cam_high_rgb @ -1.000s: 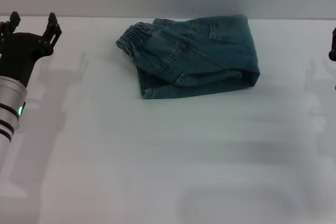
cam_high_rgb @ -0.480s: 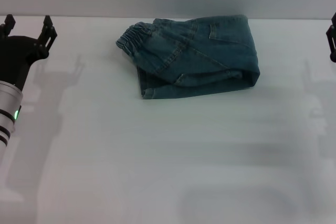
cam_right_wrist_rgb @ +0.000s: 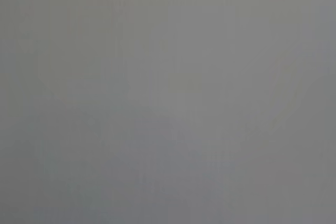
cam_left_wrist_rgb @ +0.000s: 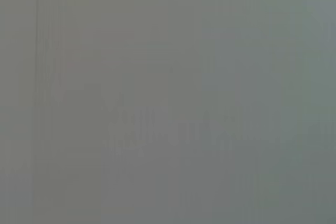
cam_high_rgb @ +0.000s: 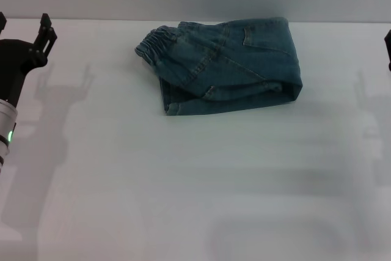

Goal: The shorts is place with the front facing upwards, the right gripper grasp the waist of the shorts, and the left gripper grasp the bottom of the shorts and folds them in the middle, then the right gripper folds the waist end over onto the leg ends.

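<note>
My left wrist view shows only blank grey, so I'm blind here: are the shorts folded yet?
Observer: Yes, the shorts lie folded in a compact bundle at the far side of the table.
Operator: Where is the waistband?
Observer: The gathered waistband is at the bundle's left end.
Operator: And the grippers?
Observer: Both are clear of the shorts: the left gripper is open at the head view's left edge, and the right gripper barely shows at the right edge.
</note>
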You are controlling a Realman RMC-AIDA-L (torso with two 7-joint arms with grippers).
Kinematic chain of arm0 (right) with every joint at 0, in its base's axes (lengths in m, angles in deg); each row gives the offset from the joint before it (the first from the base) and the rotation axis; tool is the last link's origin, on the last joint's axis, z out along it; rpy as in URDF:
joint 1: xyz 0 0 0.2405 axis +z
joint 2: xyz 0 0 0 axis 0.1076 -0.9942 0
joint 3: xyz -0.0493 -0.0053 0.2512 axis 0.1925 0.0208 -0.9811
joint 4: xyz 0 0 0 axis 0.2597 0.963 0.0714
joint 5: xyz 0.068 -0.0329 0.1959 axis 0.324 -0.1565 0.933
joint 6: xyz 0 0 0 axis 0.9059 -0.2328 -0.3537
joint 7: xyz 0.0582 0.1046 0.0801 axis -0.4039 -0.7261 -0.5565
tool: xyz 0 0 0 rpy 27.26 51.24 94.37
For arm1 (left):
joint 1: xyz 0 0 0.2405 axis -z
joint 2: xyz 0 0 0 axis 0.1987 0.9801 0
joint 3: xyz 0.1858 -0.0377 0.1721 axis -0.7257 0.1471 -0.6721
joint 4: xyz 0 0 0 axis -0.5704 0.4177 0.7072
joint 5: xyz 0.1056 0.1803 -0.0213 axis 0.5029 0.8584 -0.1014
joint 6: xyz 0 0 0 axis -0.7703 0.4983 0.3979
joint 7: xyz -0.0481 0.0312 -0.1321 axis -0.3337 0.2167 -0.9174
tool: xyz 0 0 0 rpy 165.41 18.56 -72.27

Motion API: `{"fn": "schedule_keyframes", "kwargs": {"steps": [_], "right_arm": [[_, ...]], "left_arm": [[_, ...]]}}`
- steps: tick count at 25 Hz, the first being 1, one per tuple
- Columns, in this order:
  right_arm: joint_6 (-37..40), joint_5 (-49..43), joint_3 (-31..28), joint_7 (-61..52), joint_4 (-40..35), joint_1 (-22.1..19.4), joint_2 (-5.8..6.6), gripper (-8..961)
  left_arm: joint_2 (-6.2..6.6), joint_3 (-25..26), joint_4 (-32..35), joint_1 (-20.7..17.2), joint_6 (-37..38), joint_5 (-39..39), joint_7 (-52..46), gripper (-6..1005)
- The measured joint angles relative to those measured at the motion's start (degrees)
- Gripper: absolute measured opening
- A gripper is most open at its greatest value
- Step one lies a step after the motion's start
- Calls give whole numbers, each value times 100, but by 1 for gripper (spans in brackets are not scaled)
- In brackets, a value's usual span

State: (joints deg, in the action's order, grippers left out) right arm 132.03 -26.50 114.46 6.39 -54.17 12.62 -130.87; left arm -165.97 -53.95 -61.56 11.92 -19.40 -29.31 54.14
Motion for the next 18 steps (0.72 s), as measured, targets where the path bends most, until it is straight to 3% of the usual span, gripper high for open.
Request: {"fn": "schedule_keyframes", "kwargs": {"steps": [18], "right_arm": [[438,-14,49,-6,84,-52,-6,602]], "left_arm": [[-27,-30,-6,-108,278,-2,-20,829]]}}
